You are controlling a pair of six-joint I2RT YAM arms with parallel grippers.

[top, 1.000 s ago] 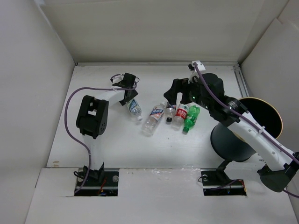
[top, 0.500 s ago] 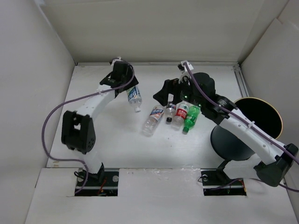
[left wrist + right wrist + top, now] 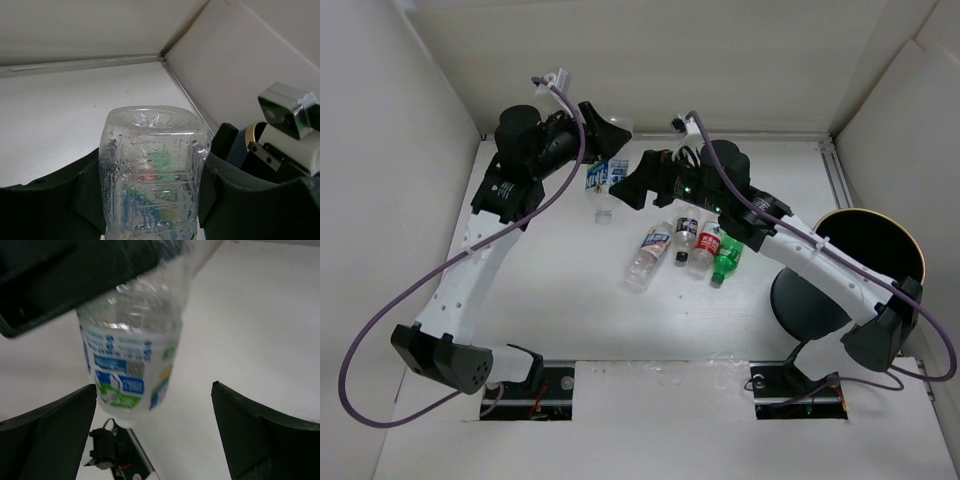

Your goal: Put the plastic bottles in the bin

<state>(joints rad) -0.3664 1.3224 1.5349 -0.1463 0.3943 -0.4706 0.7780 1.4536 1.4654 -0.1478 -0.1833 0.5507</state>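
My left gripper (image 3: 600, 148) is shut on a clear bottle with a blue and white label (image 3: 597, 185) and holds it in the air above the table, just left of the middle, cap down. In the left wrist view the bottle's base (image 3: 152, 165) fills the space between my two dark fingers. My right gripper (image 3: 633, 187) is open and empty, right beside that bottle; in the right wrist view the bottle (image 3: 131, 365) hangs just ahead of its spread fingers (image 3: 50, 432). The bin (image 3: 912, 240) stands at the right.
Several bottles lie on the table in a row: a clear one (image 3: 647, 255), a small dark-label one (image 3: 684, 236), a red-label one (image 3: 705, 245) and a green one (image 3: 728, 252). White walls enclose the table on three sides.
My left arm has lifted the blue-label bottle off the table and raised it high. My right gripper has moved left, close to that bottle.
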